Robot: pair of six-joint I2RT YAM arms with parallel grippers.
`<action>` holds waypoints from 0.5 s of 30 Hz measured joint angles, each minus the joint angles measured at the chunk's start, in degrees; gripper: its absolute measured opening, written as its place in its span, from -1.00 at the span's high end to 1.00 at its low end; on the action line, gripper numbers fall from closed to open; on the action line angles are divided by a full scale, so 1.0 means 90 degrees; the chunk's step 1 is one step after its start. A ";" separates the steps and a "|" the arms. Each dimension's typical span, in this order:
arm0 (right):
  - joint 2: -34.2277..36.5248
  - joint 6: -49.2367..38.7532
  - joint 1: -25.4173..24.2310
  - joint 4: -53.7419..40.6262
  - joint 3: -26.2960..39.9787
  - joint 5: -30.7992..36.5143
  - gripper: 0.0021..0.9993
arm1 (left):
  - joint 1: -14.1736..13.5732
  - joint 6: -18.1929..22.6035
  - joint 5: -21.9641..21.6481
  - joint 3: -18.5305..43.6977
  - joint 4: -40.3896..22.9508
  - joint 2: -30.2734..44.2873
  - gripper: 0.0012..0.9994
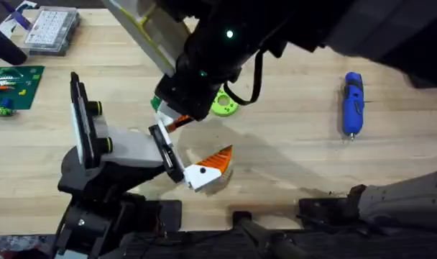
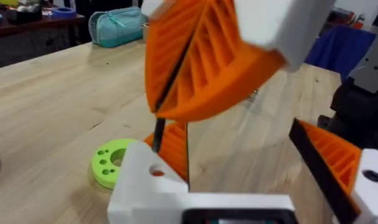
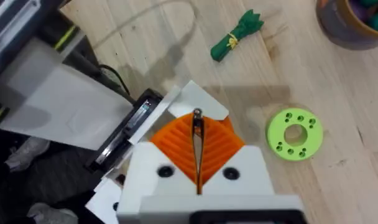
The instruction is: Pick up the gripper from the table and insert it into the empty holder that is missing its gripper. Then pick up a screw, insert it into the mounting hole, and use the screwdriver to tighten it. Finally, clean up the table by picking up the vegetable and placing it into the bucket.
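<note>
My right gripper (image 3: 197, 134) is shut on a thin dark screw (image 2: 158, 132), reaching across the table (image 1: 297, 129) over the left arm's end. The screw tip hangs just above the mounting hole of the white-and-orange gripper (image 2: 153, 171), which sits at one end of the black holder (image 1: 165, 155). My left gripper (image 2: 239, 134) is open, its other finger (image 1: 208, 169) far off to the side. The blue screwdriver (image 1: 352, 103) lies at the right. The green vegetable (image 3: 235, 36) lies on the wood near the bucket (image 3: 347, 25).
A green disc with holes (image 1: 223, 106) lies just beyond the grippers. A clear parts box (image 1: 52, 29) and a green board (image 1: 14, 83) sit at the far left. The right arm's dark bulk (image 1: 226, 43) hangs over the table's middle.
</note>
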 joint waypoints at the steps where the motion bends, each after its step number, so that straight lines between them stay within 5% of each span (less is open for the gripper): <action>1: 0.0008 0.0000 0.0000 -0.0001 0.0000 0.0000 0.99 | 0.0000 0.0000 0.0000 0.0000 0.0000 0.0000 -0.97; 15: 0.0156 -0.0022 0.0000 -0.0007 0.0000 0.0002 0.99 | 0.0000 0.0000 0.0000 0.0000 0.0000 0.0000 -0.98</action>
